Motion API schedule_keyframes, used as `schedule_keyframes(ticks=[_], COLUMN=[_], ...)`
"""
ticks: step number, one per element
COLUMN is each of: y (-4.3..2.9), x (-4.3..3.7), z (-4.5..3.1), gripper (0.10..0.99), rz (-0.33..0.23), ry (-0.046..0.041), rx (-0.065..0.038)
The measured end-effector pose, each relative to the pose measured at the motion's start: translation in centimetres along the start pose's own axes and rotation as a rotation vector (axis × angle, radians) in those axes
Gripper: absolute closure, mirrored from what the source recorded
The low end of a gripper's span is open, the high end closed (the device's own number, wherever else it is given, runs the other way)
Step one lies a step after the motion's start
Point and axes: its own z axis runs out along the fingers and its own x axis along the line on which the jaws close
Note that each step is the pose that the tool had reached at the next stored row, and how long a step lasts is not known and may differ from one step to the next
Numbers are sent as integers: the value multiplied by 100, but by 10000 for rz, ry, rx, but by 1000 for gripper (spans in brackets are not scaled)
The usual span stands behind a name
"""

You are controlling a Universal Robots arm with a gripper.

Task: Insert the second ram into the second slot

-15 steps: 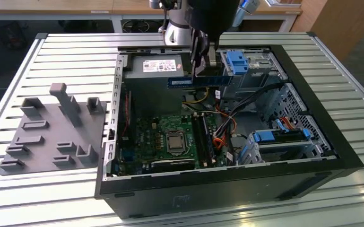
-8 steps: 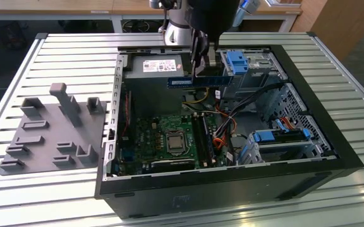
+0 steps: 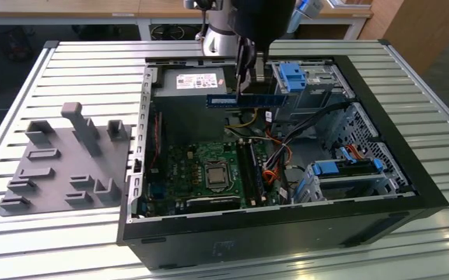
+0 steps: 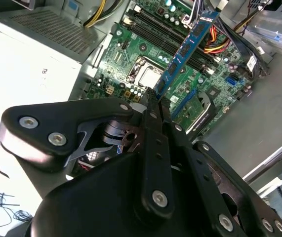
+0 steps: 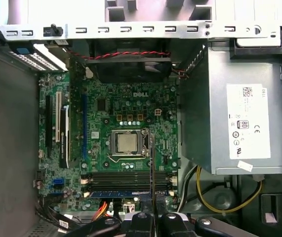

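Exterior view: an open computer case [image 3: 248, 239] lay on its side on a slatted table [image 3: 92, 64], and a grey fixture [image 3: 61, 157] rested beside it at the exterior view's left.
Gripper: the gripper [image 3: 248, 90] hung above the case interior, jaws clenched on the second ram [image 3: 267, 100].
Second ram: it was held level, pinched near the middle of its length, well above the motherboard [image 3: 209, 169] and touching nothing else.
Second wrist view: the second ram [image 4: 185, 49] reached out from the gripper [image 4: 153, 106] as a blue strip with a row of dark chips along one face.
First wrist view: the second ram [image 5: 151, 163] appeared edge-on as a thin line running out from the gripper [image 5: 151, 217].
Memory slots: the memory slots [image 5: 126, 177] sat next to the processor socket [image 5: 127, 143]; the held strip lay crosswise to them.
Slot bank edge: a blue strip [image 5: 126, 193] ran along the side farthest from the socket.
Power supply: the power supply [image 5: 220, 108] sat beside the motherboard.
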Motion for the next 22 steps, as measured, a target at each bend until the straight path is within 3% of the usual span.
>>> schedule_keyframes(ticks=[22], y=[0], x=[0], z=[0], gripper=[949], rz=[1163], ry=[-45], rx=[7])
